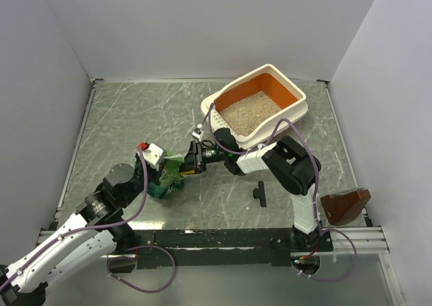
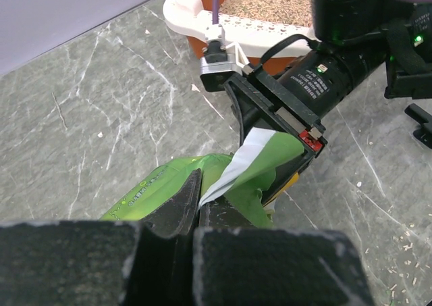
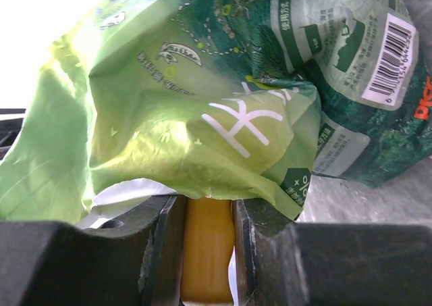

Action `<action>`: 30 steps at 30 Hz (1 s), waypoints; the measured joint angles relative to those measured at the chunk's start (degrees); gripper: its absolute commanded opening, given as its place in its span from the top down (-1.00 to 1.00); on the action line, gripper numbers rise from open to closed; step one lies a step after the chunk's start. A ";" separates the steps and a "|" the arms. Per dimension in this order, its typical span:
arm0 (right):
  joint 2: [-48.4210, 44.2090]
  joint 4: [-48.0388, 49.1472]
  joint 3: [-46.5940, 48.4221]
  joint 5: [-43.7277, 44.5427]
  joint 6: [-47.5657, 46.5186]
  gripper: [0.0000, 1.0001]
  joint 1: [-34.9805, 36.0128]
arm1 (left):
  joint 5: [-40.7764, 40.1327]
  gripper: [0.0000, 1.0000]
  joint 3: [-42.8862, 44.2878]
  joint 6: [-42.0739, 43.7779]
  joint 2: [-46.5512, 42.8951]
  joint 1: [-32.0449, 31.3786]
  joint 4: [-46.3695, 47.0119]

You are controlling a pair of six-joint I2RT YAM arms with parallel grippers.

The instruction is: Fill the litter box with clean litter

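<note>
One green bag (image 1: 165, 182) is lying crumpled, blocking the right wrist view. The left gripper (image 2: 202, 198) is pinching the bag's edge; the right gripper (image 3: 206, 215) is clamping one yellow-orange piece (image 3: 206, 252) under the bag. Beyond the bag, one litter box (image 1: 283, 76) is holding clean litter (image 1: 250, 112). One black T-shaped piece (image 1: 260, 193) is lying right of the bag.

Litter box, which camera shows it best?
Top external: nearly the whole litter box and the litter inside are visible. Left wrist catches only one rim corner and some litter; right wrist shows none of it.
</note>
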 measured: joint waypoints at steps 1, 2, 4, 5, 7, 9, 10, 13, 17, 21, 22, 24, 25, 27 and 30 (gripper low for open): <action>0.00 1.25 -0.44 0.28 0.92 1.00 0.02 | -0.11 0.99 0.02 0.02 -0.04 0.00 0.00; 0.00 2.43 -0.85 0.46 1.64 1.00 0.02 | -0.17 0.99 0.02 0.02 -0.09 0.00 0.00; -0.02 4.33 -1.68 0.87 2.93 1.00 0.02 | -0.33 0.99 0.00 0.02 -0.09 -0.02 0.17; -0.04 5.44 -2.25 1.18 3.61 1.00 0.02 | -0.35 0.99 0.00 0.02 -0.09 -0.02 0.24; -0.17 7.56 -3.37 1.75 4.81 1.00 0.02 | -0.35 0.99 0.02 0.02 -0.09 -0.02 0.31; -0.92 9.03 -4.76 2.49 5.81 1.00 0.00 | -0.35 0.99 0.02 0.00 -0.11 -0.02 0.37; -1.40 9.88 -5.55 2.78 6.12 1.00 -0.04 | -0.35 0.99 0.02 0.00 -0.11 -0.02 0.48; -3.54 11.37 -7.98 3.32 7.15 1.00 -0.31 | -0.37 0.99 0.02 0.02 -0.35 -0.02 0.94; -7.13 11.78 -11.10 3.80 7.72 1.00 -0.74 | -0.37 0.99 0.02 0.02 -0.42 -0.02 1.25; -9.88 11.76 -13.20 4.26 8.04 1.00 -1.16 | -0.39 0.99 0.02 0.02 -0.39 -0.02 1.44; -10.47 11.74 -13.75 4.39 8.13 1.00 -1.36 | -0.39 0.99 0.02 0.02 -0.39 -0.02 1.49; -11.82 11.72 -15.02 4.46 8.24 1.00 -1.81 | -0.46 0.99 0.00 0.04 -0.39 -0.02 1.49; -12.57 11.74 -15.54 4.48 8.33 1.00 -2.08 | -0.48 0.99 0.02 0.04 -0.39 -0.02 1.51; -14.19 11.72 -16.76 4.46 8.37 1.00 -2.71 | -0.52 0.99 0.02 0.09 -0.42 -0.02 1.60; -16.98 11.93 -18.99 4.52 8.59 1.00 -3.74 | -0.55 0.99 0.02 0.13 -0.42 -0.02 1.64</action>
